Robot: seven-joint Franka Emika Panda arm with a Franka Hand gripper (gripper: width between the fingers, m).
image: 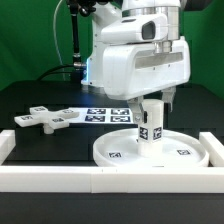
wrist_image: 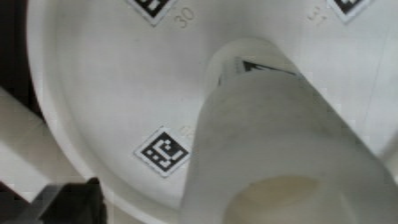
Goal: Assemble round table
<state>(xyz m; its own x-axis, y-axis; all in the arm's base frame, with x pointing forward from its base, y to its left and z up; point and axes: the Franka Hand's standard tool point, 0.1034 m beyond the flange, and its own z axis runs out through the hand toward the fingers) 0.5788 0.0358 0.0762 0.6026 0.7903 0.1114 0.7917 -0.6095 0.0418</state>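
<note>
The large round disc lies flat on the black table, and its tagged face fills the wrist view. The short cylindrical leg stands upright on the disc's middle, and the wrist view shows it from above. My gripper is just over the leg's top, and in the wrist view it straddles the leg. One dark finger stands apart from the leg with bare disc between them. The other finger is out of view. The flat cross-shaped foot piece lies at the exterior view's left.
The marker board lies behind the disc. A white straight-walled rim runs along the front and up the exterior view's right side. A green backdrop and a cable stand behind the arm.
</note>
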